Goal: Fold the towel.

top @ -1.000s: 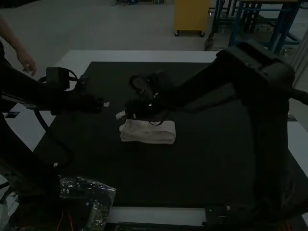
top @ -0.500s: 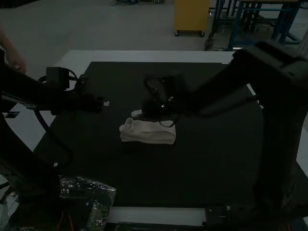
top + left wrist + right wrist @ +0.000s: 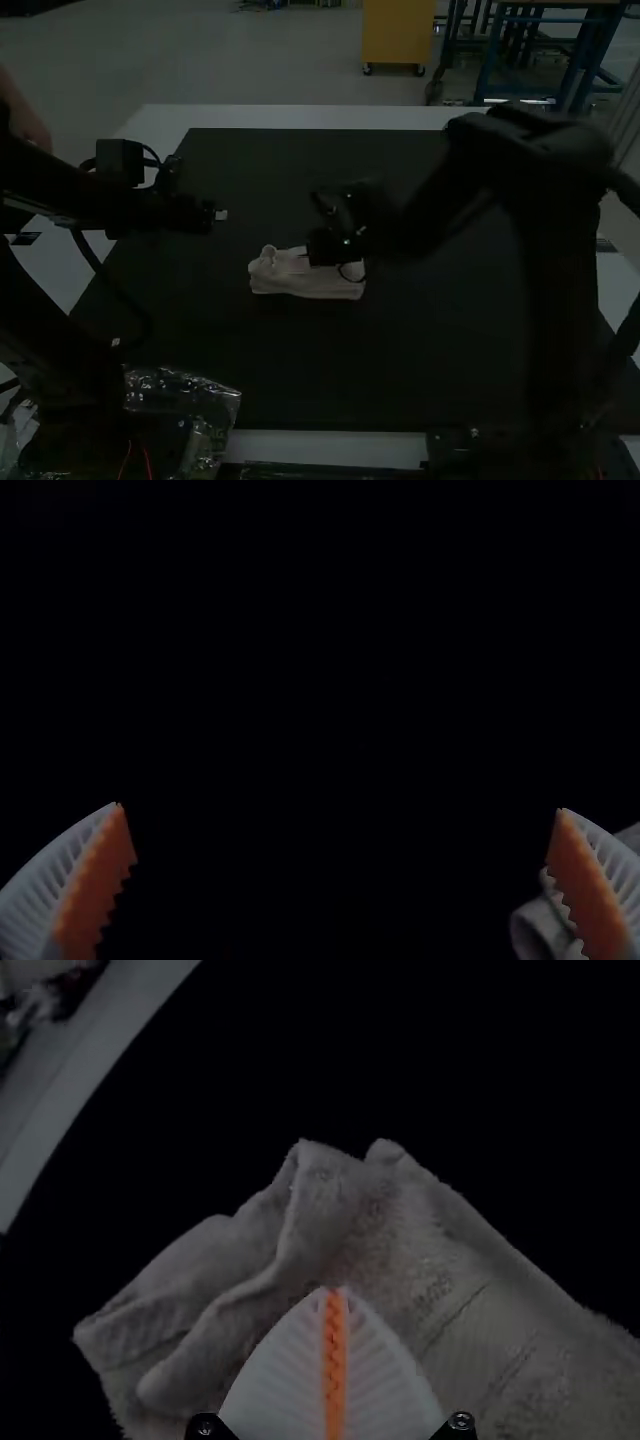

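Note:
The pale towel [image 3: 308, 284] lies folded into a small, thick bundle near the middle of the dark mat, rumpled at its left end. Over its upper side is the right gripper [image 3: 326, 248]. The left gripper [image 3: 221, 215] stands off beyond the towel's left end, apart from it. In the left wrist view the left gripper [image 3: 340, 808] has its fingers wide apart, a bit of towel [image 3: 540, 926] showing behind one of them. The right wrist view has the right gripper [image 3: 335, 1292] with its pads together above the loosely layered towel [image 3: 430, 1240]; no cloth is visible between them.
The dark mat [image 3: 400, 350] covers most of the white table [image 3: 300, 117]. Clear crinkled plastic [image 3: 185, 390] lies near the left arm's base. A person's arm shows at the left edge, away from the towel.
The right gripper has moved rightward from the towel's left end and come down over its upper side. The left arm and the towel look unmoved.

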{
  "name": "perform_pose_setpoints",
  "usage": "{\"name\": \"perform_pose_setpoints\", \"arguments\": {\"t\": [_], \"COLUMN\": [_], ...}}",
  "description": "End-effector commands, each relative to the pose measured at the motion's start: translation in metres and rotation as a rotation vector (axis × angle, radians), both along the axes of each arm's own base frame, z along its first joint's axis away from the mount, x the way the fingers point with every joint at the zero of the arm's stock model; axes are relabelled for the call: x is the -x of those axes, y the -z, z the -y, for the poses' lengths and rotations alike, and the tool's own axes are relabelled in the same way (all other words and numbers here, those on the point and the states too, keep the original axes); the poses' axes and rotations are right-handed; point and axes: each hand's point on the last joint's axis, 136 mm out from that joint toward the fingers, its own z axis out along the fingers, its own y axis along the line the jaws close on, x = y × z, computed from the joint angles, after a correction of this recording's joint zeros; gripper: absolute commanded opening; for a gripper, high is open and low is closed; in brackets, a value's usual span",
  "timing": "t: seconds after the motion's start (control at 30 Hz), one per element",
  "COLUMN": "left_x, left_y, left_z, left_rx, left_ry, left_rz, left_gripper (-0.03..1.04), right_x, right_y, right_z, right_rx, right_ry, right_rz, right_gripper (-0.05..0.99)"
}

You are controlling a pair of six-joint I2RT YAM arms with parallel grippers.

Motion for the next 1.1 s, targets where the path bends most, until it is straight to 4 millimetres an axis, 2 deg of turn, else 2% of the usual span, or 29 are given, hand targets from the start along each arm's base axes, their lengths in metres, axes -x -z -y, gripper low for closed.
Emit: {"name": "perform_pose_setpoints", "arguments": {"t": [0.0, 0.23, 0.43, 0.57, 0.6, 0.73, 0.87, 1.0, 1.07], "left_x": [0.003, 0.002, 0.001, -0.003, -0.005, -0.018, -0.027, -0.029, -0.026], "left_y": [-0.001, -0.002, -0.004, -0.01, -0.013, -0.038, -0.071, -0.106, -0.121], "left_z": [0.005, 0.005, 0.005, 0.004, 0.004, 0.007, 0.018, 0.038, 0.051], "left_rx": [0.015, 0.016, 0.02, 0.034, 0.04, 0.055, 0.072, 0.097, 0.103], "left_ry": [0.013, 0.012, 0.011, -0.004, -0.008, -0.009, 0.01, 0.046, 0.072], "left_rz": [0.005, 0.009, 0.015, 0.031, 0.037, 0.084, 0.13, 0.181, 0.206], "left_gripper": [0.97, 0.97, 0.97, 0.97, 0.97, 0.97, 0.97, 0.97, 0.97], "right_x": [-0.002, 0.013, 0.026, 0.014, 0.008, -0.03, -0.058, -0.066, -0.062], "right_y": [0.008, 0.036, 0.069, 0.06, 0.05, -0.025, -0.098, -0.184, -0.223], "right_z": [0.0, -0.004, -0.005, -0.001, 0.0, 0.013, 0.038, 0.07, 0.086], "right_rx": [-0.002, 0.028, 0.064, 0.021, 0.003, -0.099, -0.154, -0.234, -0.271], "right_ry": [-0.009, -0.037, -0.051, -0.001, 0.014, 0.09, 0.159, 0.211, 0.225], "right_rz": [0.005, -0.029, -0.068, -0.087, -0.083, 0.009, 0.084, 0.207, 0.264], "right_gripper": [-0.02, -0.02, -0.02, -0.02, -0.02, -0.02, -0.02, -0.01, 0.12]}}
